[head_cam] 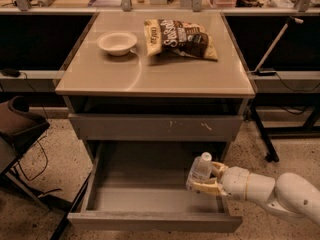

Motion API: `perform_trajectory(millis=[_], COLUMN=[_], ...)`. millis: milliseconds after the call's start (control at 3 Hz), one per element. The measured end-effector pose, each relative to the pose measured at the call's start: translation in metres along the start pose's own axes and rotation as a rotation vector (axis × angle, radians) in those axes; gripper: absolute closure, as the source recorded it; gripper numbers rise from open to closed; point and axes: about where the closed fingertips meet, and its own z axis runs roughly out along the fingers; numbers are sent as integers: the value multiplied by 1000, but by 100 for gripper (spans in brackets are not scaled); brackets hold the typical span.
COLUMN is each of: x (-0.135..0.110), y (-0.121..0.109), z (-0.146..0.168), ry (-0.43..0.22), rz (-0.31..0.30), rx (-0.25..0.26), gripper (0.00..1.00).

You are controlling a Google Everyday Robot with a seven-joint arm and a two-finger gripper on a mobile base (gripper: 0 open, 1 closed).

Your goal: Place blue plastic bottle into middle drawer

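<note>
The blue plastic bottle [200,172], clear with a white cap, is held upright in my gripper [206,178], which is shut on it. The white arm reaches in from the lower right. The bottle is inside the right side of the open middle drawer [150,200], a wide grey box pulled out below the cabinet, and its base is close above the drawer floor. The drawer floor to the left of the bottle is bare.
The closed drawer front above [155,127] has pale scuff marks. On the cabinet top [155,79] lie a white bowl [117,42] and a snack bag [179,39]. A chair [17,129] stands at the left, a table leg [262,134] at the right.
</note>
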Motion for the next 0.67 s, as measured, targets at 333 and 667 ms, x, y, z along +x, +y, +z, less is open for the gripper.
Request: perform_trajectory(millis=[333,667], x=[23,72], y=[-2,-5], z=[17,55], ry=[0,41], rz=[33,55], rx=[7,24], gripper=[100,100])
